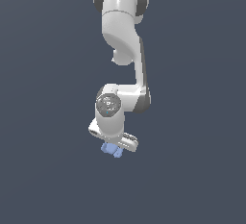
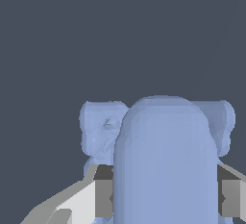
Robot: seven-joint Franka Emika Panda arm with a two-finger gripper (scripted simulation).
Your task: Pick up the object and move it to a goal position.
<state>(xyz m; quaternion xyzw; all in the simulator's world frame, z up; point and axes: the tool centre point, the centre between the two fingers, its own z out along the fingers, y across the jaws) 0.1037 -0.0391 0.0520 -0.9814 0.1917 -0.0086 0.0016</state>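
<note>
The backdrop is a flat, uniform slate-grey field with no texture or visible edge in either view.

The arm (image 1: 120,31) is the largest item: glossy white, smooth rounded casings with dark grey joint bands, descending from the top of the exterior view and folding at a round, grey-capped wrist joint (image 1: 108,104).

Below the wrist sits the gripper (image 1: 116,147), a white, blocky hand body with a flat pale underside. In the wrist view its fingers (image 2: 103,196) appear as dark grey pads on angular white mounts, one pressed against each flank of the object. The gripper is clenched on the object.

The object (image 1: 111,149) is light blue, matte and lumpy. In the wrist view (image 2: 166,160) it shows a smooth, dome-topped central body with rounded, faceted bumps bulging out on both sides behind it. It is held between the pads directly beneath the hand; in the exterior view only a small blue part protrudes under the gripper.
</note>
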